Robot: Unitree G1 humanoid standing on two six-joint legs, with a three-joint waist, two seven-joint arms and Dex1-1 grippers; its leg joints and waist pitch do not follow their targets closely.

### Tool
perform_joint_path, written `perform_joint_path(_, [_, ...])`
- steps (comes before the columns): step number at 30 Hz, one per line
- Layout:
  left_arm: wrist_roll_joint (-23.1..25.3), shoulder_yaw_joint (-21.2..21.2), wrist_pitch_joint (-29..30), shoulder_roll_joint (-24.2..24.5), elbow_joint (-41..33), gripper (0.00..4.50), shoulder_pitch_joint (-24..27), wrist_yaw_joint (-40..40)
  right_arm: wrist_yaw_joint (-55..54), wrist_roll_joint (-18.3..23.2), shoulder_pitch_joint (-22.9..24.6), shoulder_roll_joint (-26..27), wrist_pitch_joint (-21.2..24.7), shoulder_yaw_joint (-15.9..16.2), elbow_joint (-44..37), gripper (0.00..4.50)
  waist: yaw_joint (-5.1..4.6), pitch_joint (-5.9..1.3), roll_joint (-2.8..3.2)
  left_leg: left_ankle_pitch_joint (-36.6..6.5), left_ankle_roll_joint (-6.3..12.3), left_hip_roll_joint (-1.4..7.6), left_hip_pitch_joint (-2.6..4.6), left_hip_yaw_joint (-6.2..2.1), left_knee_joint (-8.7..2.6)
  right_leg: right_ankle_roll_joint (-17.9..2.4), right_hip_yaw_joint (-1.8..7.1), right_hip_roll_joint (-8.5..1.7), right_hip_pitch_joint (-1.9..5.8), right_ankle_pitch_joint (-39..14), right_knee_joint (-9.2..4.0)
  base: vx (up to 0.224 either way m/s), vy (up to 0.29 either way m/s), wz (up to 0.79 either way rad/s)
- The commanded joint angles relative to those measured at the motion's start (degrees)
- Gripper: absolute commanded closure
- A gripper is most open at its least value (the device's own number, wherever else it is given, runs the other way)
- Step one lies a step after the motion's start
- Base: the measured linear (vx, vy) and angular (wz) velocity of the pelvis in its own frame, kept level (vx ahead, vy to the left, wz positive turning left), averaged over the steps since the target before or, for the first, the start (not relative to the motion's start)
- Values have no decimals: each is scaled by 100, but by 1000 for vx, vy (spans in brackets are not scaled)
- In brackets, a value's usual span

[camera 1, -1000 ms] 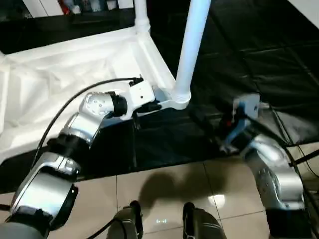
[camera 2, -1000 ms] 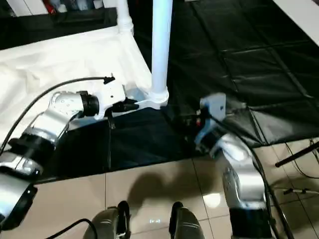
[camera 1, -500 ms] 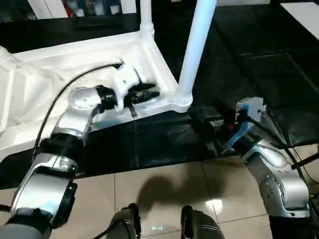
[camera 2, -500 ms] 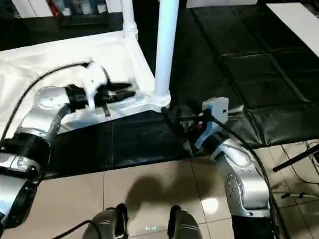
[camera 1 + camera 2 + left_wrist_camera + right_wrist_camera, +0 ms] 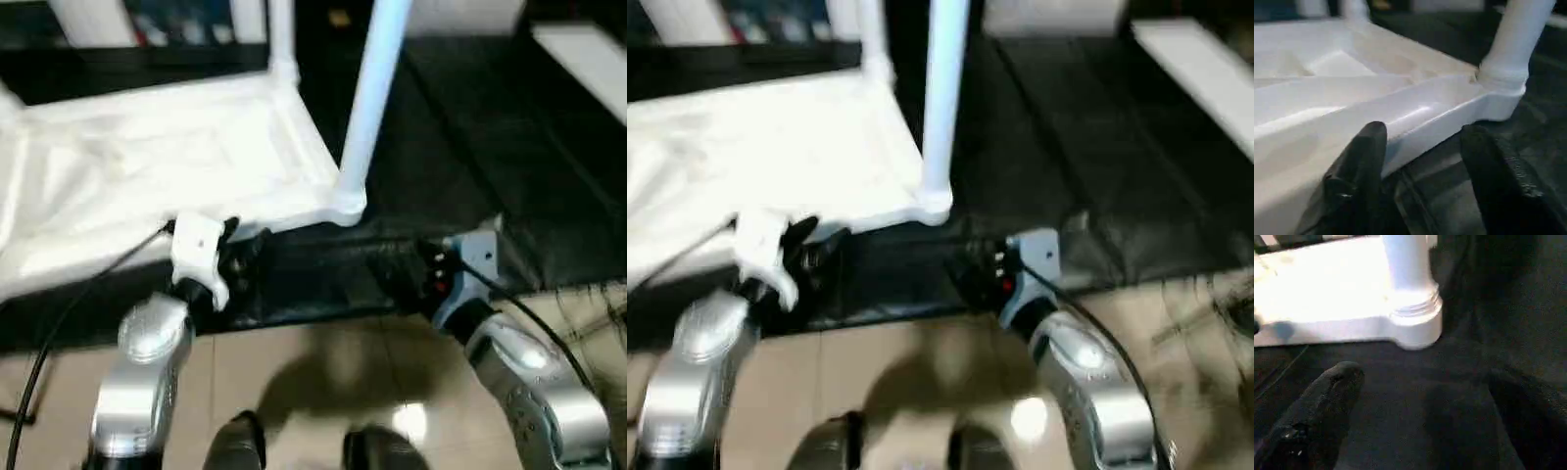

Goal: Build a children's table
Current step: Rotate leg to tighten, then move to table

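The children's table (image 5: pixel 186 166) lies upside down on the black mat (image 5: pixel 451 147), and we see two white legs (image 5: pixel 377 88) standing up from the corner sockets on its near right side. Our left gripper (image 5: pixel 240 264) hangs just before the table's near edge; its two black fingers (image 5: pixel 1359 161) stand apart and hold nothing. Our right gripper (image 5: pixel 407 269) is low over the mat, near the corner socket (image 5: pixel 1415 323), with its jaws spread wide and empty.
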Motion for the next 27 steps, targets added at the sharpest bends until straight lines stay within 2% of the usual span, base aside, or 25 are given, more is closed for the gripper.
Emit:
perform_joint_path(1, [187, -120, 385, -8, -401, 154, 174, 241, 23, 261, 173, 37, -89, -219, -171, 0, 62, -362, -120, -2085, 911, -268, 211, 396, 502, -1730, 540, -651, 25, -1882, -1336, -5, -235, 10])
perform_joint_path(2, [194, -96, 443, -27, -523, 146, 249, 301, -12, 264, 200, 57, -64, -237, -194, 0, 237, -388, -136, -1028, 779, -252, -100, 512, 819, -1200, 707, -833, 447, -2652, -1246, -5, -235, 10])
perform_joint_path(3, [162, -23, 612, -64, -771, 140, 420, 403, -153, 196, 256, 112, -32, -284, -230, 0, 351, -315, -141, -529, 505, -153, -100, 440, 587, 11, 753, -886, 369, -2977, -1219, -4, -200, -2])
perform_joint_path(4, [154, 36, 686, -108, -870, 134, 512, 477, -208, 168, 282, 144, -44, -311, -232, 0, 370, -336, -161, -764, 522, -58, -2, 393, 363, 713, 804, -876, 411, -3172, -1166, -45, -152, 11])
perform_joint_path(5, [123, 62, 697, -136, -995, 134, 634, 503, -232, 83, 306, 121, -139, -294, -244, 0, 374, -382, -132, -777, 583, -27, 77, 399, 255, 837, 758, -801, 413, -3082, -1192, -45, -152, 11])
perform_joint_path(6, [105, 66, 705, -142, -1064, 128, 707, 502, -260, 9, 316, 100, -213, -280, -254, 0, 337, -419, -87, -781, 654, 61, 171, 384, 61, 919, 554, -543, 317, -2698, -1157, -57, -129, 9])
perform_joint_path(7, [121, 72, 677, -160, -1131, 108, 811, 525, -349, -49, 326, 122, -236, -302, -257, 0, 304, -428, -65, -879, 654, 133, 220, 387, -3, 905, 468, -505, 285, -2582, -1183, -51, -79, -1])
perform_joint_path(8, [155, 47, 639, -171, -1205, 100, 892, 547, -379, -46, 342, 126, -208, -310, -281, 0, 250, -435, -72, -1007, 650, 199, 196, 388, -84, 830, 361, -498, 341, -2395, -1189, -51, -79, -1])
perform_joint_path(9, [245, -19, 509, -153, -1272, 100, 964, 565, -457, -148, 377, 51, -69, -271, -349, 0, 245, -448, 1, -1187, 633, 267, 270, 397, -123, 740, 298, -522, 310, -2442, -1251, 0, 0, 0])
perform_joint_path(10, [267, -44, 458, -145, -1273, 100, 960, 572, -416, -130, 384, 10, 34, -231, -347, 0, 222, -432, 35, -1441, 594, 352, 345, 389, -158, 612, 267, -543, 269, -2512, -1295, 0, 0, 0])
perform_joint_path(11, [268, -46, 458, -145, -1274, 100, 960, 574, -411, -129, 386, 9, 32, -228, -346, 0, 210, -420, 50, -1608, 574, 392, 390, 380, -174, 540, 255, -552, 239, -2542, -1307, 0, 0, 0])
perform_joint_path(12, [278, -68, 341, -157, -1303, 100, 967, 634, -217, -149, 468, -52, -190, -75, -332, 0, 161, -398, 68, -2080, 469, 478, 403, 350, -231, 328, 203, -602, 259, -2570, -1313, 0, 0, 0])
perform_joint_path(13, [277, -68, 304, -164, -1308, 100, 970, 645, -179, -166, 486, -69, -257, -40, -332, 0, 161, -398, 68, -2080, 469, 478, 403, 350, -231, 328, 203, -602, 259, -2570, -1313, 0, 0, 0])
perform_joint_path(14, [192, -39, 347, -219, -1388, 100, 1006, 669, -152, -186, 526, -82, -359, 1, -353, 0, 148, -417, 85, -2246, 395, 514, 376, 330, -263, 193, 216, -671, 296, -2491, -1284, 0, 0, 0])
perform_joint_path(16, [91, 30, 466, -297, -1466, 70, 1063, 733, -207, -162, 550, -32, -342, -44, -366, 0, 120, -402, 93, -2564, 280, 529, 404, 313, -289, 55, 214, -703, 335, -2568, -1259, 7, 60, 0])
perform_joint_path(17, [100, 42, 485, -284, -1479, 65, 1099, 746, -195, -139, 566, -15, -369, -60, -373, 0, 107, -381, 98, -2812, 223, 527, 432, 308, -301, 62, 202, -700, 340, -2751, -1267, 12, 63, 0])
perform_joint_path(19, [85, 43, 493, -259, -1511, 50, 1171, 736, -165, -127, 577, -30, -452, -50, -362, 0, 61, -333, 97, -3673, 95, 471, 592, 317, -312, 215, 92, -628, 370, -3560, -1360, 32, 64, -5])
perform_joint_path(20, [81, 43, 493, -259, -1514, 50, 1176, 735, -163, -129, 576, -33, -461, -47, -360, 0, 40, -310, 109, -3886, 78, 473, 655, 318, -312, 244, 37, -599, 368, -3696, -1398, 40, 64, -6])
perform_joint_path(21, [79, 34, 484, -258, -1521, 24, 1182, 742, -146, -133, 559, -43, -488, -36, -338, 0, -33, -274, 122, -4606, 22, 505, 848, 299, -342, 284, -107, -461, 338, -3731, -1389, 42, 55, -5])
perform_joint_path(22, [79, 30, 484, -259, -1522, 24, 1180, 744, -144, -137, 553, -47, -490, -33, -331, 0, -64, -264, 121, -4799, 8, 538, 867, 269, -391, 264, -116, -429, 351, -3539, -1318, 54, 41, -4])
perform_joint_path(23, [90, 18, 476, -256, -1515, 24, 1171, 759, -134, -151, 543, -54, -524, -27, -314, 0, -77, -269, 132, -4970, -15, 583, 851, 241, -462, 219, -103, -414, 397, -3280, -1217, 54, 41, -4])
perform_joint_path(24, [90, 17, 473, -255, -1516, 24, 1169, 760, -132, -152, 541, -56, -528, -26, -310, 0, -106, -268, 138, -5247, -79, 635, 859, 248, -577, 94, -50, -409, 432, -2819, -1037, 76, 24, -3])
perform_joint_path(25, [84, 7, 473, -253, -1531, 18, 1151, 769, -116, -168, 527, -73, -579, -6, -285, 0, -140, -288, 96, -5159, -66, 607, 848, 255, -570, 47, 10, -450, 457, -2698, -1028, 81, 1, 0])
perform_joint_path(26, [81, -4, 480, -248, -1542, 8, 1148, 780, -105, -172, 529, -75, -611, 1, -274, 0, -112, -329, 54, -4492, 27, 405, 815, 391, -384, -81, 176, -639, 494, -3091, -1259, 81, 1, 0])
perform_joint_path(27, [67, -14, 482, -232, -1546, 8, 1139, 777, -99, -182, 537, -73, -629, 17, -269, 0, 124, -421, -21, -1856, 656, 140, 287, 537, 66, -171, 609, -1037, 1028, -3756, -1501, 126, -4, -2])
